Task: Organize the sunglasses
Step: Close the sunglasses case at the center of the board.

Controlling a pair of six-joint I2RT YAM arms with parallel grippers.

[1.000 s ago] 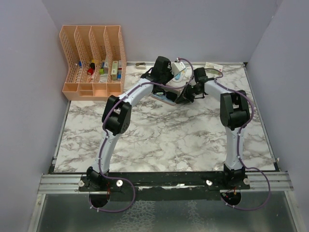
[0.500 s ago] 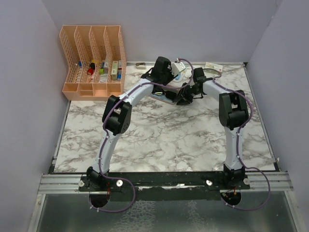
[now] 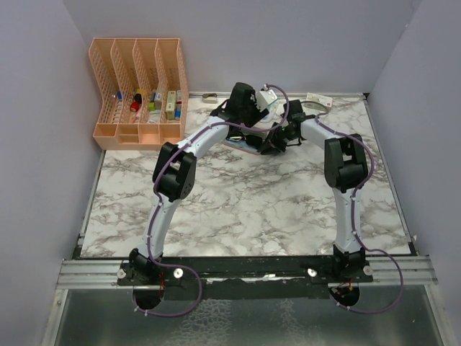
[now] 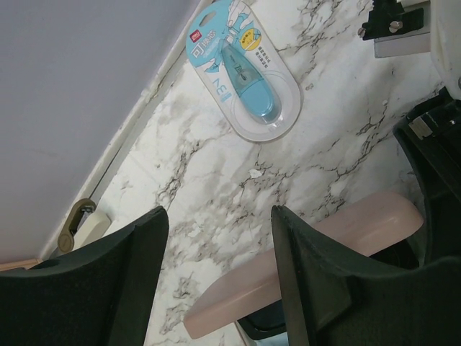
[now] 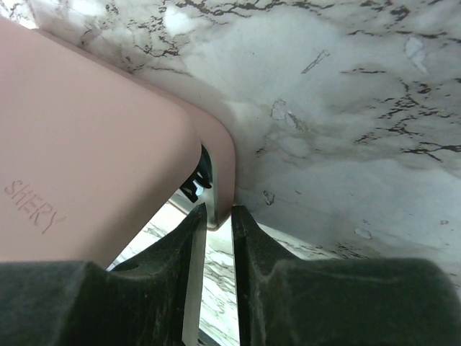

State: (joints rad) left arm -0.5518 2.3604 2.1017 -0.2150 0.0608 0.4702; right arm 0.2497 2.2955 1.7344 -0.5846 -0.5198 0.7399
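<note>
White marble-patterned table (image 3: pixel 238 209) with grey veins, closed in by plain lilac-grey walls (image 3: pixel 302 43) behind and on both sides. Peach file rack (image 3: pixel 105 90) in back left corner. Metal rail (image 3: pixel 245 268) along near edge. Soft, even light.

Marble-patterned counter (image 3: pixel 245 202). Back left: peach four-slot file organizer (image 3: pixel 137 90) holding small items. Along the back wall: carded blue correction tape (image 4: pixel 243 72), small tan object (image 4: pixel 79 220), flat packet (image 3: pixel 318 100). Centre: pink glasses case (image 4: pixel 310 252), partly open.
</note>
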